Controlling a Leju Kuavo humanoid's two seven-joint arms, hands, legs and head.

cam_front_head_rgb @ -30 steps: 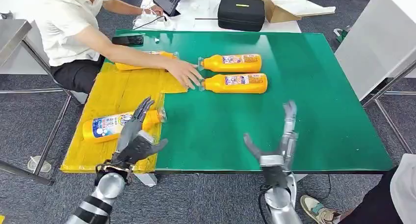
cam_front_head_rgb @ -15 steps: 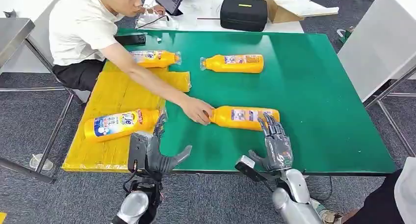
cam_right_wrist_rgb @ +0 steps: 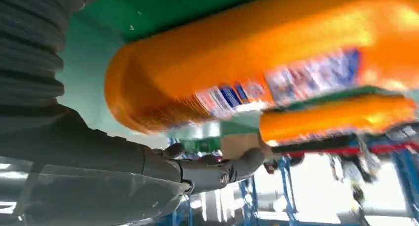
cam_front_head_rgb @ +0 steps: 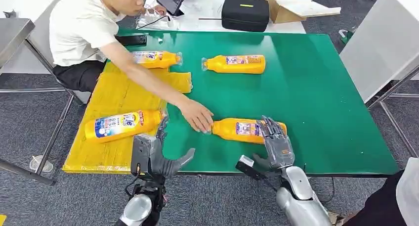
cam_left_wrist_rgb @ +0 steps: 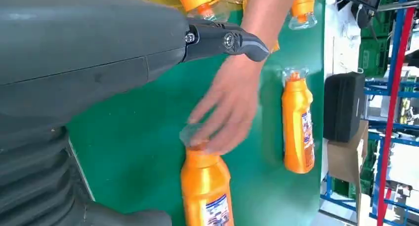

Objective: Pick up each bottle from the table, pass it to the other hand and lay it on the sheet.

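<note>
From the head view, the near bottle (cam_front_head_rgb: 244,129) lies on its side on the green counter (cam_front_head_rgb: 321,102), well clear of the yellow sheet (cam_front_head_rgb: 118,95), a person's hand (cam_front_head_rgb: 197,115) at its cap. The right hand (cam_front_head_rgb: 274,142) rests spread over the bottle's base end, fingers not yet closed. The left hand (cam_front_head_rgb: 154,152) waits open and empty beside the sheet.

The left wrist view shows the person's fingers (cam_left_wrist_rgb: 222,112) on the cap.

The right wrist view (blurred) shows the bottle (cam_right_wrist_rgb: 257,63) close above the thumb (cam_right_wrist_rgb: 207,169). Best to wrap the body squarely before lifting.
</note>
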